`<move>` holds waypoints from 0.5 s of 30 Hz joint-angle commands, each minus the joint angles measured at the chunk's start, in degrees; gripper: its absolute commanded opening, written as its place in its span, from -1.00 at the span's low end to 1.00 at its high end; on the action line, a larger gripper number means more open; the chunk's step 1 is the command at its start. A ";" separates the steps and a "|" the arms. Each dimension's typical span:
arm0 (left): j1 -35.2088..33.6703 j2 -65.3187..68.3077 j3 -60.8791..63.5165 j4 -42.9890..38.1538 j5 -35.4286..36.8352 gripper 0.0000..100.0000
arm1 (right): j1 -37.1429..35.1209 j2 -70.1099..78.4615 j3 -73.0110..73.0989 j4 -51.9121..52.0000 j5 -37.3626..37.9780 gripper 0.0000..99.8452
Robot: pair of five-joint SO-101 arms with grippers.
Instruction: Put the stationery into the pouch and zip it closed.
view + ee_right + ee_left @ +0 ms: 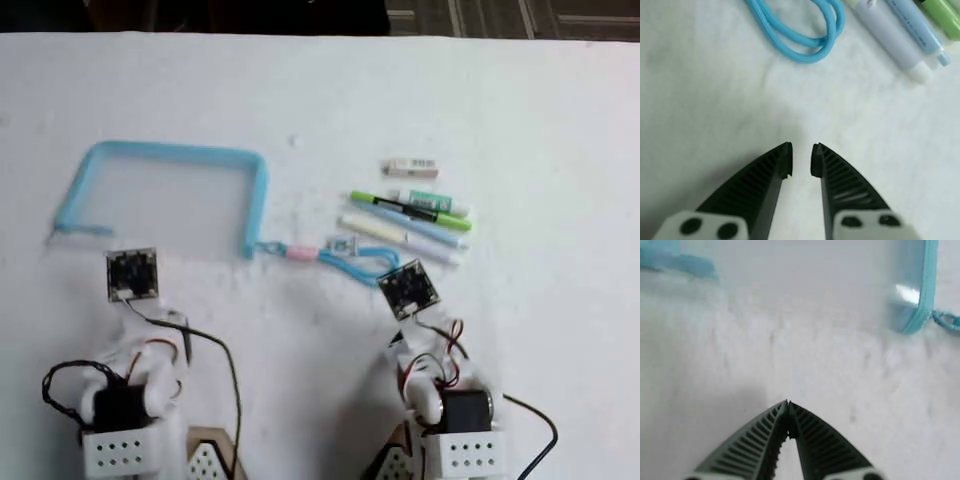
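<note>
**Risks.** The pens (408, 218) lie side by side on the tabletop (520, 100), touching or nearly so, well to the right of the pouch (165, 200). A grasp aimed at one is likely to catch or roll its neighbour, and the round barrels may slip from a shallow hold.

The blue cord (355, 262) on the zip pull lies looped between the right arm and the pens. A reach across it could snag the loop and drag the pouch out of place.

The pouch is thin and lies flat. I judge that it would slide if an item were pushed against its edge with no other arm bracing it. Whether its mouth is open cannot be told from these views, and pushing an item against a shut zip would fail.

The eraser (411, 168) sits apart, beyond the pens and farthest from either arm. It is small enough to be missed or knocked away. No stationery is seen inside the pouch, so the whole task is outstanding.

**Fingers.** The left fingers (755, 445) are closed, tips meeting, with nothing between them. They hang over bare tabletop just short of the pouch's near edge.

The right fingers (765, 180) stand slightly apart, with a narrow gap at the tips. They hold nothing and touch nothing that can be seen. The cord loop and the pen ends lie just ahead of them.
</note>
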 commanded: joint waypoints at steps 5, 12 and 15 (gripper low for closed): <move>-0.22 -0.48 -8.53 -4.04 -0.70 -0.95 | 0.22 -0.48 -4.84 -1.19 -0.35 -0.84; -0.22 -0.31 -17.93 -6.42 -0.44 -0.95 | -0.75 0.22 -22.07 -1.10 -0.35 -0.83; -3.21 -0.31 -18.90 -12.57 -0.35 -0.95 | -4.35 2.86 -28.04 1.45 -0.35 -0.83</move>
